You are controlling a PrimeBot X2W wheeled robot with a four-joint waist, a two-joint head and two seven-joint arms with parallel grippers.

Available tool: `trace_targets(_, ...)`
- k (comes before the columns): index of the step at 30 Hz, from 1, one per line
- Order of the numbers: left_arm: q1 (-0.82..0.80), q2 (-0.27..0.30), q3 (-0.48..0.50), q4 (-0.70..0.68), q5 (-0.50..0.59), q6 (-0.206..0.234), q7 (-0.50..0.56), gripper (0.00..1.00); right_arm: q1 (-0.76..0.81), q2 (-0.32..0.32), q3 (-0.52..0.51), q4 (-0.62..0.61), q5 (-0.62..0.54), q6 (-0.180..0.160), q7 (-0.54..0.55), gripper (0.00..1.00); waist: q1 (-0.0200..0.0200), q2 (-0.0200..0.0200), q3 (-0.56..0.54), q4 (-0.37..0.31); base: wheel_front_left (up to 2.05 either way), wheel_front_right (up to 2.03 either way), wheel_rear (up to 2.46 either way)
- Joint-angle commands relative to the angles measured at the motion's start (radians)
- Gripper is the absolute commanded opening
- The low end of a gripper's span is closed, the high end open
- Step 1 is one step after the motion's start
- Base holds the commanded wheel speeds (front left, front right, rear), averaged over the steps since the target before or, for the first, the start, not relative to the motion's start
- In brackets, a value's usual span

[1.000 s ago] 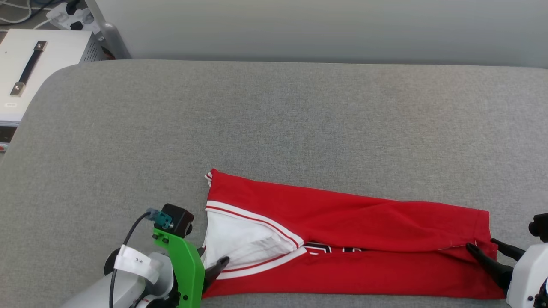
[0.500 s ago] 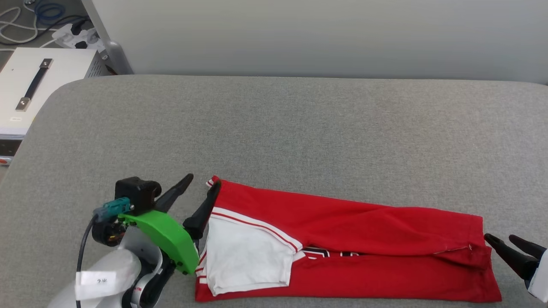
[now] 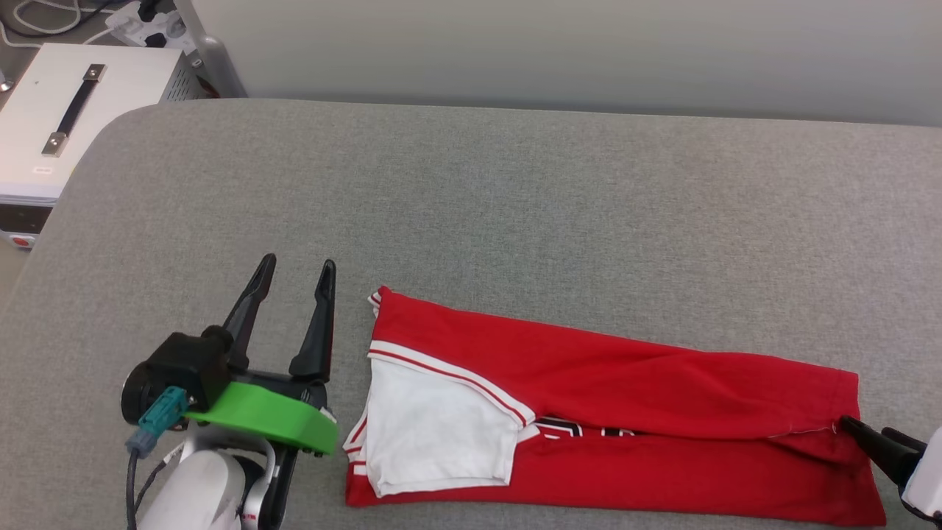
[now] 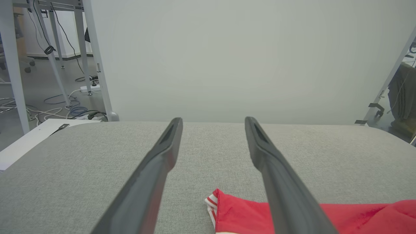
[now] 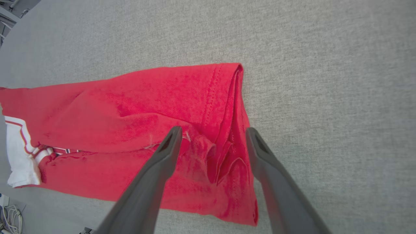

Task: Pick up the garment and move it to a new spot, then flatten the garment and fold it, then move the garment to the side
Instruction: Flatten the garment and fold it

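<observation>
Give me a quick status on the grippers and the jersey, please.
Left gripper open, beside the sleeve end, clear of cloth. Right gripper open over the hem end. Garment folded lengthwise on the grey cushion, ungripped. Nothing in the way.

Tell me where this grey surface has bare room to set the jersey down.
Widest free stretch: the grey fabric surface between the pale wall and the far edge of the folded red jersey. A smaller bare patch lies left of the left gripper, toward the rounded corner. Crowded: the near edge, holding the jersey, with the right gripper at its hem.
</observation>
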Motion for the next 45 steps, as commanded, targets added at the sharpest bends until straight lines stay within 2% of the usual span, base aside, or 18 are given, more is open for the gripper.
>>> trace_targets(1,0.031,-0.031,0.035,-0.001,0.031,-0.024,-0.005,1.0,-0.001,0.017,-0.018,0.005,-0.021,-0.001,0.014,1.0,0.0,0.0,0.01,0.008,0.0,0.0,0.0)
trace_targets(7,0.096,-0.149,0.151,0.019,0.143,-0.134,-0.006,1.0,-0.021,0.085,-0.094,0.042,-0.101,-0.001,0.077,1.0,0.0,0.0,0.029,0.021,0.0,0.0,0.0)
trace_targets(13,0.108,-0.207,0.225,0.027,0.209,-0.177,-0.006,1.0,-0.038,0.123,-0.134,0.072,-0.14,-0.001,0.106,1.0,0.0,0.0,0.052,0.034,0.0,0.0,0.0)
trace_targets(18,0.103,-0.224,0.25,0.026,0.231,-0.186,-0.006,1.0,-0.046,0.139,-0.139,0.11,-0.144,-0.001,0.116,1.0,0.0,0.0,0.07,0.039,0.0,0.0,0.0)
trace_targets(24,0.082,-0.217,0.23,0.024,0.218,-0.187,-0.006,1.0,-0.052,0.173,-0.05,0.135,-0.084,-0.001,0.143,1.0,0.0,0.0,0.079,0.037,0.0,0.0,0.0)
trace_targets(30,0.08,-0.207,0.22,0.034,0.211,-0.188,-0.006,1.0,-0.065,0.183,0.028,0.134,-0.059,-0.001,0.132,1.0,0.0,0.0,0.068,0.035,0.0,0.0,0.0)
trace_targets(37,0.083,-0.199,0.215,0.038,0.207,-0.188,-0.006,1.0,-0.07,0.176,0.07,0.166,-0.04,-0.001,0.106,1.0,0.0,0.0,0.055,0.04,0.0,0.0,0.0)
trace_targets(38,0.083,-0.198,0.215,0.038,0.206,-0.188,-0.006,1.0,-0.07,0.171,0.075,0.173,-0.038,-0.001,0.1,0.43,0.0,0.0,0.054,0.04,0.0,0.0,0.0)
trace_targets(39,0.083,-0.197,0.216,0.039,0.206,-0.188,-0.006,1.0,-0.071,0.167,0.077,0.179,-0.037,-0.001,0.093,0.24,0.0,0.0,0.053,0.04,0.0,0.0,0.0)
trace_targets(40,0.084,-0.197,0.216,0.039,0.205,-0.188,-0.006,1.0,-0.071,0.162,0.081,0.185,-0.034,-0.001,0.083,0.0,0.0,0.0,0.052,0.04,0.0,0.0,0.0)
trace_targets(45,0.091,-0.192,0.216,0.044,0.201,-0.188,-0.006,1.0,-0.07,0.134,0.1,0.206,-0.031,-0.001,0.021,0.0,0.0,0.0,0.044,0.036,0.0,0.0,0.0)
